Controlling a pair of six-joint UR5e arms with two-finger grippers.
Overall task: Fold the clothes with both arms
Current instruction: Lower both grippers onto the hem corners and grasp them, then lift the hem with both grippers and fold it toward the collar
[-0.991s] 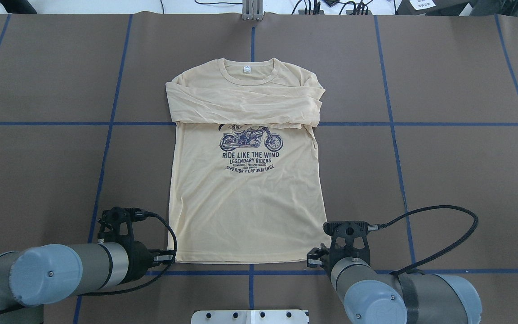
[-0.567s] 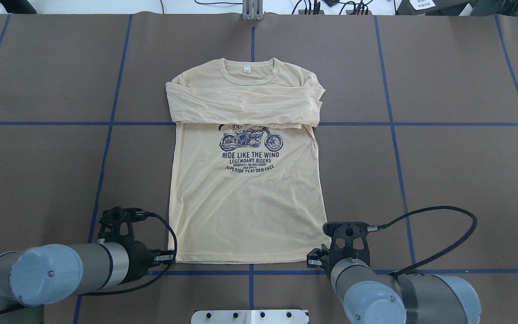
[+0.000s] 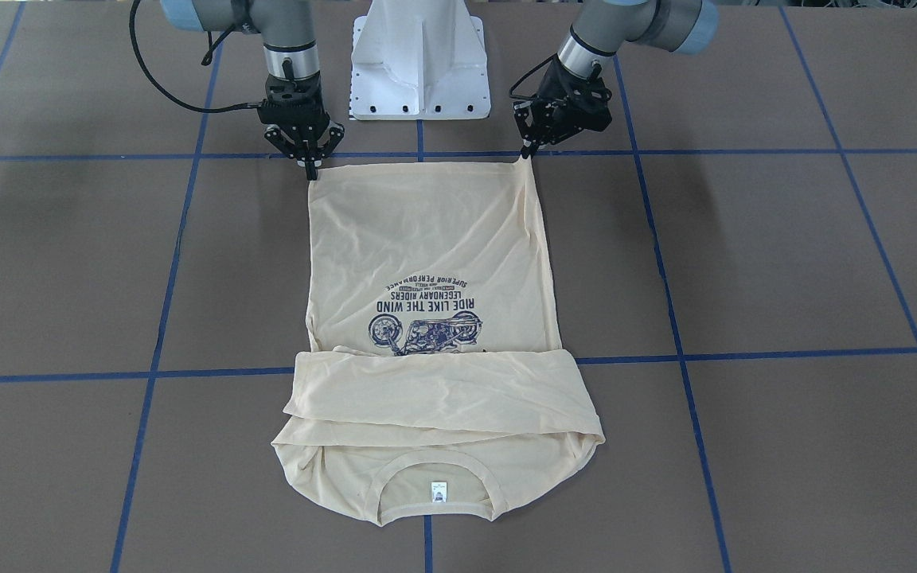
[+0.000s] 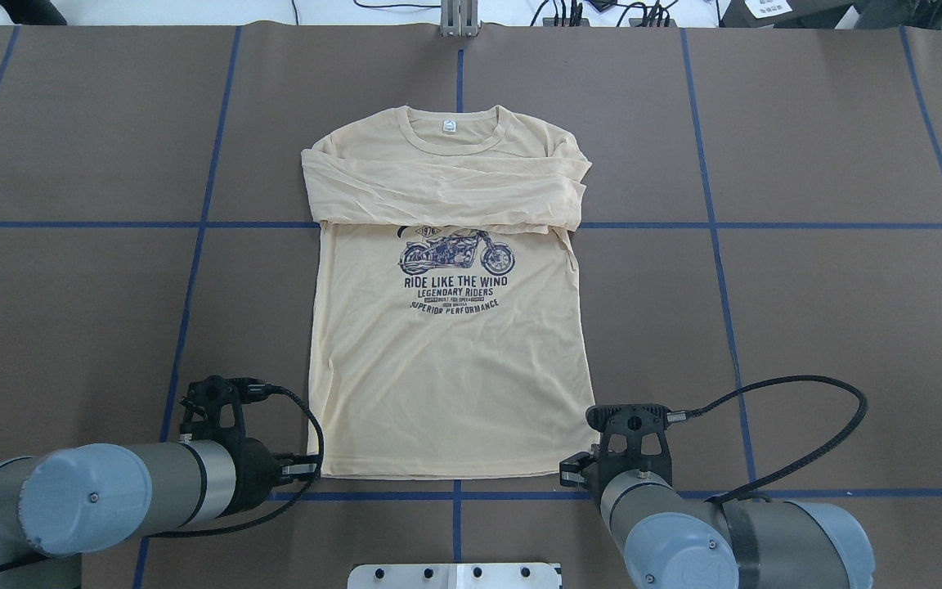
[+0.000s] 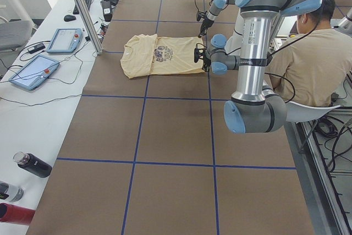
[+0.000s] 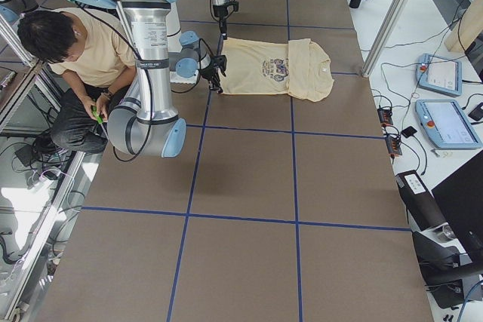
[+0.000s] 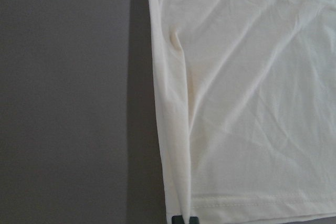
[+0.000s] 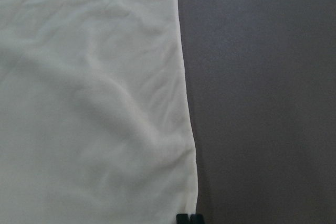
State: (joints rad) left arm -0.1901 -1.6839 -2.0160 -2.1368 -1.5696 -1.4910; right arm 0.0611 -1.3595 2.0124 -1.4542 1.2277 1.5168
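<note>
Shirt (image 4: 455,384) lies flat on the worktop (image 4: 806,311) just in front of the base (image 3: 419,72), print up, sleeves folded across the chest; its long axis runs straight out from the base, hem nearest it, collar (image 4: 450,150) farthest; thin and limp, it will likely sag and slide, so the hem corners suit a hold; left fingers (image 3: 524,156) and right fingers (image 3: 311,169) are pinched closed on those corners, one each.

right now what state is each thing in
shirt, flat, print up, not yet folded in half
sleeves, folded across the chest
left pincer, shut on one bottom corner of the shirt
right pincer, shut on the other bottom corner
</note>
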